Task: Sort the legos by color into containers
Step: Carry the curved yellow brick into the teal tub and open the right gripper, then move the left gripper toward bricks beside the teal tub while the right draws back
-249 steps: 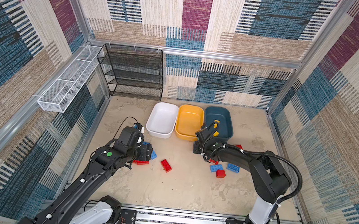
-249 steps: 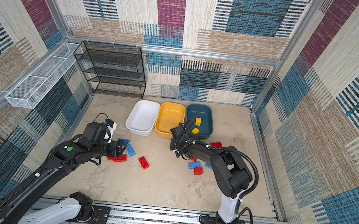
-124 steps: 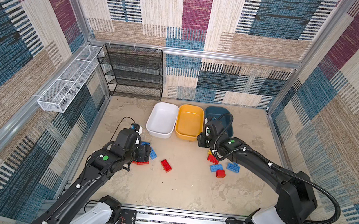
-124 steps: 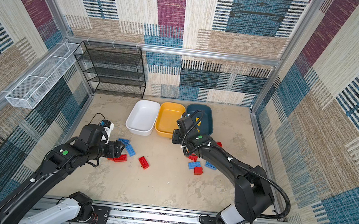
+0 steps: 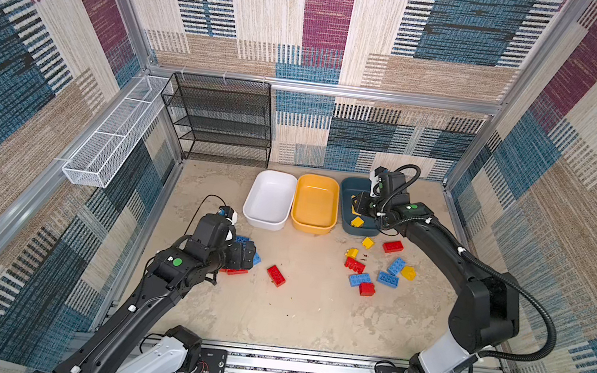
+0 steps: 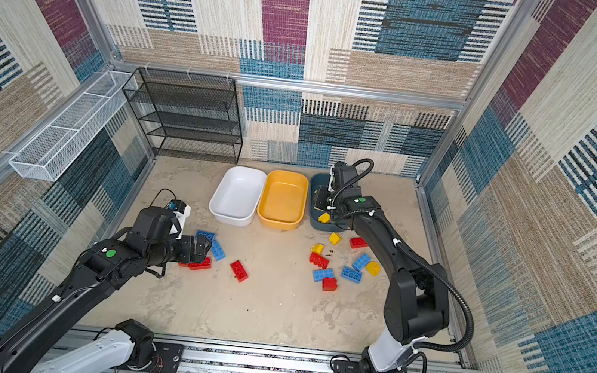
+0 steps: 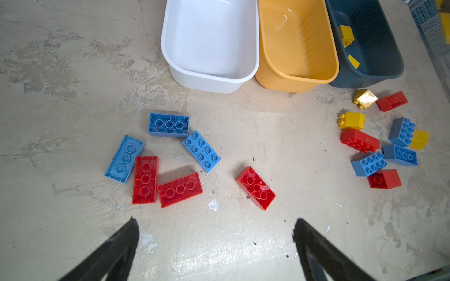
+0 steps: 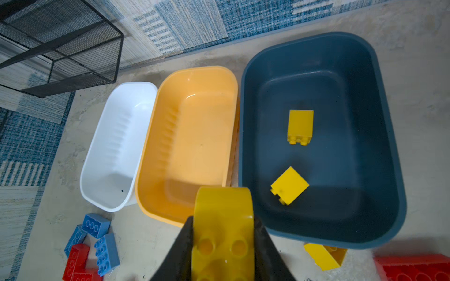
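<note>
Right tool (image 8: pixel 223 220) grips a yellow lego (image 8: pixel 222 204), seemingly above the near rim of the teal tub (image 8: pixel 365 102); I would centre it over the two yellow legos (image 8: pixel 300 126) inside before releasing. Left tool (image 7: pixel 215 225) stands open above red and blue legos (image 7: pixel 179 189) on the desk (image 7: pixel 243 248).

A black mesh shelf rack (image 5: pixel 219 118) of several tiers is set in the far left corner of the bench (image 5: pixel 303 313), with its back against the rear wall. A long white wire basket (image 5: pixel 116 132), divided into compartments, is hung on the left wall above the left edge of the bench. The bench is surfaced in mottled beige, and small dark specks (image 7: pixel 253 159) and a white chip (image 7: pixel 213 204) are scattered on it. The walls are covered with woven patchwork panels (image 5: pixel 326 22) in blue, maroon and beige, and are framed by aluminium bars (image 5: pixel 341 90).
</note>
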Robot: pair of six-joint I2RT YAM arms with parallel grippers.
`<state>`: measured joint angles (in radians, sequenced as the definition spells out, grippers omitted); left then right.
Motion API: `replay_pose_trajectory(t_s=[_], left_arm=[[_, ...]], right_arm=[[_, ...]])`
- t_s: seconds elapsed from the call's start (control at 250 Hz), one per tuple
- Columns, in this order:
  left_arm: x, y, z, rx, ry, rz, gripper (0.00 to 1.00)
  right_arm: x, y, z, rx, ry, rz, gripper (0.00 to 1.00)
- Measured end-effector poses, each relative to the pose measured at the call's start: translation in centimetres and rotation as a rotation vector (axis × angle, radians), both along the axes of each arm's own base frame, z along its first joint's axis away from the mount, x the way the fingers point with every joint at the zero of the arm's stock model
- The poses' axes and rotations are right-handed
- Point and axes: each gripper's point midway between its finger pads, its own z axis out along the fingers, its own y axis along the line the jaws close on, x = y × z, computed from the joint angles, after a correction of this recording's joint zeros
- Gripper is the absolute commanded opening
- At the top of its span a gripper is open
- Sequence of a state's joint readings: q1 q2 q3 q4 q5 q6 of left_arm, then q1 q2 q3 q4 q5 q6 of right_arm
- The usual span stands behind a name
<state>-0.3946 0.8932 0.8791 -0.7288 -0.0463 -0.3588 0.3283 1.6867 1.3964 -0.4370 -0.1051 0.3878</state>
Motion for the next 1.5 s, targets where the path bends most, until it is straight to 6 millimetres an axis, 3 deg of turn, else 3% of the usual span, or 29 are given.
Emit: replay_pose_trajectory(t_s=[0.252, 0.408, 0.604, 0.76, 0.924, 1.064, 1.34, 1.504], left_arm=[[0.5, -0.2, 0.2, -0.009, -0.022, 0.001, 0.99], [0.3, 0.0, 1.3, -0.023, -0.069, 0.006, 1.00], [0.2, -0.1, 2.1, -0.024, -0.092, -0.017, 0.99], [0.8, -2.0, 4.0, -0.049, -0.084, -0.107, 0.99], [0.4, -4.7, 4.6, -0.045, -0.064, -0.227, 0.99], [0.2, -7.3, 4.5, -0.037, -0.029, -0.308, 0.93], [0.5, -11.4, 2.3, 0.001, 0.027, -0.412, 0.89], [2.3, -15.6, 0.5, 0.010, 0.058, -0.482, 0.89]], right_arm=[[3.6, -2.5, -3.8, -0.032, 0.040, -0.031, 0.28], [5.0, -2.6, -5.6, -0.036, 0.050, -0.026, 0.45], [6.2, -2.2, -5.5, -0.029, 0.024, -0.009, 0.60], [6.2, -1.7, -4.7, -0.005, 0.005, 0.010, 0.70], [4.0, -1.6, -1.8, 0.043, -0.051, 0.035, 0.85], [-0.5, -1.9, 1.5, 0.099, -0.135, 0.063, 0.94], [-8.7, -3.6, 6.7, 0.185, -0.292, 0.060, 0.96], [-12.4, -4.3, 9.6, 0.223, -0.394, 0.067, 1.00]])
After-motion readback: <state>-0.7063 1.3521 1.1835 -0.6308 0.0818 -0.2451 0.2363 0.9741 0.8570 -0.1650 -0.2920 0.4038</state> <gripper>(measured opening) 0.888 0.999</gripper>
